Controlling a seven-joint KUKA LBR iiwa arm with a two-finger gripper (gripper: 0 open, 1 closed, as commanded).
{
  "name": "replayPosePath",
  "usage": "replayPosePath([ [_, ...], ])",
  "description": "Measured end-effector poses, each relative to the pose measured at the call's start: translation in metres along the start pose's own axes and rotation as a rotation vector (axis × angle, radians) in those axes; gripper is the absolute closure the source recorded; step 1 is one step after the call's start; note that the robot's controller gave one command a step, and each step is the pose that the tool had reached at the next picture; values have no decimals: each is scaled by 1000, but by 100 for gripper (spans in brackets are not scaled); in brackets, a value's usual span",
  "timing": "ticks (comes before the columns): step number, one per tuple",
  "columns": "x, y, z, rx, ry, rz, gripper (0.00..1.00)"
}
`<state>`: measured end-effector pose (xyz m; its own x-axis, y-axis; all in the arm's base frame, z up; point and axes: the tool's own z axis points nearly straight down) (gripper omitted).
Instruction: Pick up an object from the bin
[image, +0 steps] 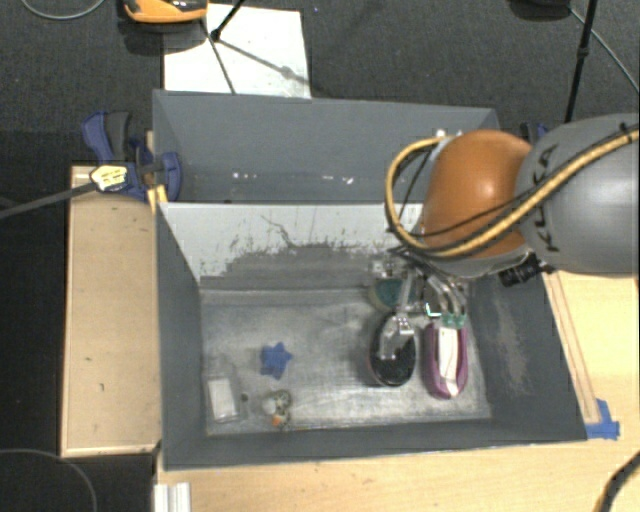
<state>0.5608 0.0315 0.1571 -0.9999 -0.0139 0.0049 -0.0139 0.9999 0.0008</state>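
Camera view q: what's the pincer (401, 337) over?

Reply: low at right-centre of the bin (262, 240), right above a black oval thing (392, 366), purple-white one (447, 362) just beside. Apart or together, can't tell. Blue star (275, 358) sits well left. Down that low, I'd guess it's set to grab.

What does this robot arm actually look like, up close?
The arm is thick, rounded and grey, with dark lettering on its side. A smooth orange dome-shaped cover caps its wrist. Yellow-and-black cables loop around that cover. At its end is a small silvery metal gripper.
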Motion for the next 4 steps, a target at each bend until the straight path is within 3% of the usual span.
replayPosePath([
  [1,45,-69,-48,4,-7,-22,0],
  [2,-4,-66,81,-1,-3,44,0],
  [3,-13,-31,73,2,-8,-28,0],
  [4,-14,-33,72,2,-11,-25,100],
])
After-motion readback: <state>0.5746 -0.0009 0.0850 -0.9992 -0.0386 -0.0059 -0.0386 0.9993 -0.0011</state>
